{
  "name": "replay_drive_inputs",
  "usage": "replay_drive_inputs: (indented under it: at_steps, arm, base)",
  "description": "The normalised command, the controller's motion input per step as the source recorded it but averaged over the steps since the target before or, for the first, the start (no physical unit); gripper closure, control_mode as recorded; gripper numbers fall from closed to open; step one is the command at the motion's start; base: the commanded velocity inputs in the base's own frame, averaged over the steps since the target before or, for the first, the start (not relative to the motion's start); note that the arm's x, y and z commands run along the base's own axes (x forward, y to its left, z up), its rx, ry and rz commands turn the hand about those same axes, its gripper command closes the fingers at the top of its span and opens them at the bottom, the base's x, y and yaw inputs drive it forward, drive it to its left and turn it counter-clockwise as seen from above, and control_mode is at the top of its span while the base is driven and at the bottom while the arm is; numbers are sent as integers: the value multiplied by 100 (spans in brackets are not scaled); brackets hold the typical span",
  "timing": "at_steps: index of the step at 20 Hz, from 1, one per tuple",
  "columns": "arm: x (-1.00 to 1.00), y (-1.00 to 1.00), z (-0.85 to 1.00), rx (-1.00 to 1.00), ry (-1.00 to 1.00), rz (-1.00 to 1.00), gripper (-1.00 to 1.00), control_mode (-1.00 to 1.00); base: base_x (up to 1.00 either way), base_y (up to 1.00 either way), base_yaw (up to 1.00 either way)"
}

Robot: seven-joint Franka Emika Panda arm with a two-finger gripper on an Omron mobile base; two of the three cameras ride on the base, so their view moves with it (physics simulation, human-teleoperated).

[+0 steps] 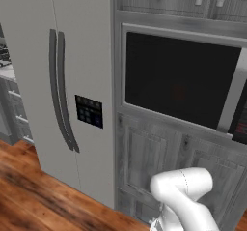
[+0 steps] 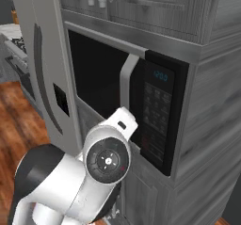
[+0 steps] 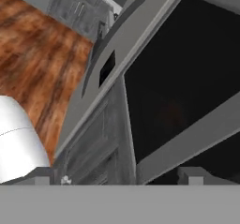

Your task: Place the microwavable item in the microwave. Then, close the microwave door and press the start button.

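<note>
The microwave door point(image 1: 181, 82) stands shut, handle point(image 2: 126, 80) beside the control strip point(image 2: 156, 118); the tool point(image 3: 119, 175), released, faces it.

Wood floor point(image 1: 29, 196) carries the fridge point(image 1: 82, 80) and grey cabinets point(image 1: 159, 157)

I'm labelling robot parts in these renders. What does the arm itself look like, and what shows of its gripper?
The arm is glossy white with rounded, tube-like links and dark joint sections. One joint ends in a round dark grey cap with concentric rings and a pale centre. A small dark square mark sits on the white link above it. No cables show. Of the gripper, two small grey blocky fingertips show in the hand view.
</note>
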Motion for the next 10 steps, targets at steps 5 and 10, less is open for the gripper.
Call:
replay_drive_inputs:
  at_steps: [5,10]
  arm:
    - [-58,-8,-70,-2,-1,0,-100,-100]
    - [-1,-22,-50,0,-1,-4,-100,-100]
  base:
    - [0,0,0]
    - [0,0,0]
